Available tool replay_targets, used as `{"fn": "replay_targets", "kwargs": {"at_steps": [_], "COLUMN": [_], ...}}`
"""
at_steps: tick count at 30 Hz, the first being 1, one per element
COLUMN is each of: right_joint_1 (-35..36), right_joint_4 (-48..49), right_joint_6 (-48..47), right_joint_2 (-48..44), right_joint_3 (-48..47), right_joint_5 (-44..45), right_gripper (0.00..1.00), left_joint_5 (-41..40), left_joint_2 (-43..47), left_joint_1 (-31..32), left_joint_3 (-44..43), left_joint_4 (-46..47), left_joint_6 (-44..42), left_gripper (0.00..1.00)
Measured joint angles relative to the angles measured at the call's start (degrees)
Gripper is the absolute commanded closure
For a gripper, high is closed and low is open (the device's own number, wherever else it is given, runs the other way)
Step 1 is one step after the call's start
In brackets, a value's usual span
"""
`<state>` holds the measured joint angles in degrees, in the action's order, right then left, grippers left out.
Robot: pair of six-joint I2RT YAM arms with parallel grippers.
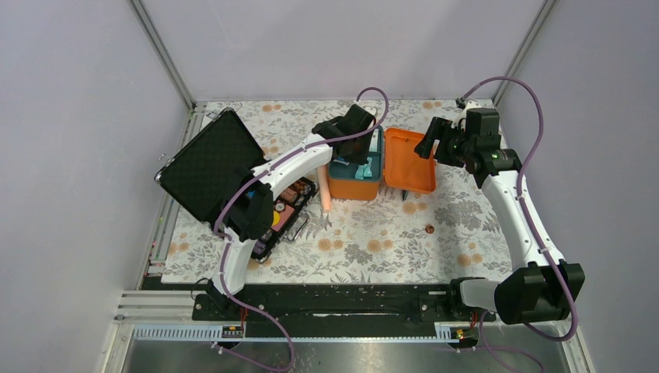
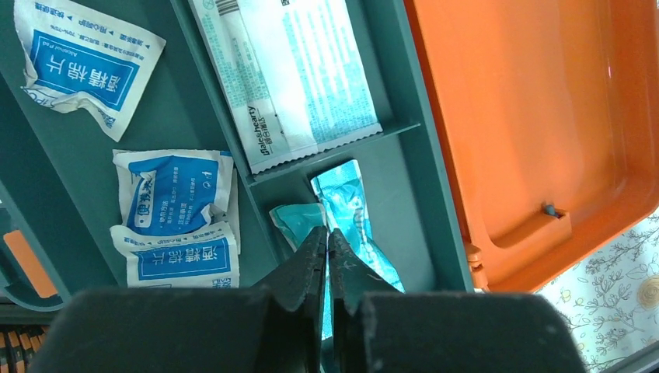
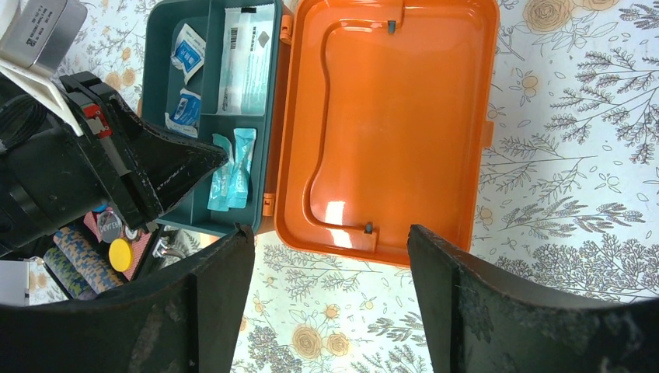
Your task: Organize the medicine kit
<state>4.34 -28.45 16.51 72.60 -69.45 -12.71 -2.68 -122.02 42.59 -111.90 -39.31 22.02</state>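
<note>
The medicine kit [image 1: 353, 188] stands open mid-table, its orange lid [image 1: 409, 159] flat to the right. Its dark teal tray [image 2: 420, 179] holds blue-white sachets [image 2: 175, 217], a long white pack [image 2: 287, 78] and two teal packets [image 2: 350, 210] in the near right compartment. My left gripper [image 2: 327, 233] reaches down into that compartment, its jaws shut with their tips pinching the left teal packet; it also shows in the right wrist view [image 3: 221, 155]. My right gripper [image 3: 330, 233] is open and empty, hovering above the lid's near edge [image 3: 365, 233].
A black case [image 1: 214, 163] with striped chip stacks [image 1: 284, 206] lies open to the kit's left. A peach tube [image 1: 326, 200] lies beside the kit. A small brown item [image 1: 429, 228] sits on the floral cloth.
</note>
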Motion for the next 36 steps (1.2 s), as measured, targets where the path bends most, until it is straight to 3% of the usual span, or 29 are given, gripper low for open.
{"fn": "replay_targets", "kwargs": {"at_steps": [3, 7, 10, 14, 18, 20, 23, 27, 31, 36], "right_joint_1": [0.0, -0.1, -0.3, -0.5, -0.5, -0.5, -0.5, 0.0, 0.6, 1.3], "right_joint_4": [0.0, 0.0, -0.5, -5.0, -13.8, -19.4, -25.0, -24.8, -22.9, -18.6], "right_joint_6": [0.0, -0.6, -4.0, -18.2, -40.5, -50.4, -61.3, -72.7, -80.4, -84.2], "right_joint_2": [0.0, -0.5, -0.6, -1.0, -2.3, -1.7, 0.7, 2.8, 4.3, 9.7], "right_joint_3": [0.0, 0.8, 1.1, 1.3, 3.7, 4.4, 5.1, 12.1, 18.8, 19.6], "right_joint_5": [0.0, -0.5, -2.4, -10.3, -18.8, -21.0, -21.4, -18.4, -12.8, -5.3], "right_gripper": [0.21, 0.12, 0.12, 0.17, 0.26, 0.32, 0.32, 0.31, 0.33, 0.35], "left_joint_5": [-0.1, 0.5, 1.6, 2.3, 3.2, 4.3, 5.9, 5.7, 5.6, 5.6], "left_joint_2": [0.0, 0.0, 0.0, 1.5, 8.2, 13.0, 20.8, 27.3, 28.7, 28.1], "left_joint_1": [0.0, 0.0, 0.0, -0.3, -2.1, -4.1, -7.3, -8.9, -8.4, -8.2], "left_joint_3": [0.0, -0.4, -2.8, -5.3, -3.0, -0.3, 4.7, 12.0, 18.1, 19.4], "left_joint_4": [0.0, 0.1, 0.1, 1.9, 2.6, 2.6, 2.4, 2.7, 2.2, 0.3], "left_joint_6": [-0.3, -1.7, -4.5, -10.4, -16.4, -19.0, -22.4, -23.5, -23.6, -23.6], "left_gripper": [0.93, 0.84, 0.66, 0.42, 0.32, 0.30, 0.30, 0.30, 0.30, 0.29]}}
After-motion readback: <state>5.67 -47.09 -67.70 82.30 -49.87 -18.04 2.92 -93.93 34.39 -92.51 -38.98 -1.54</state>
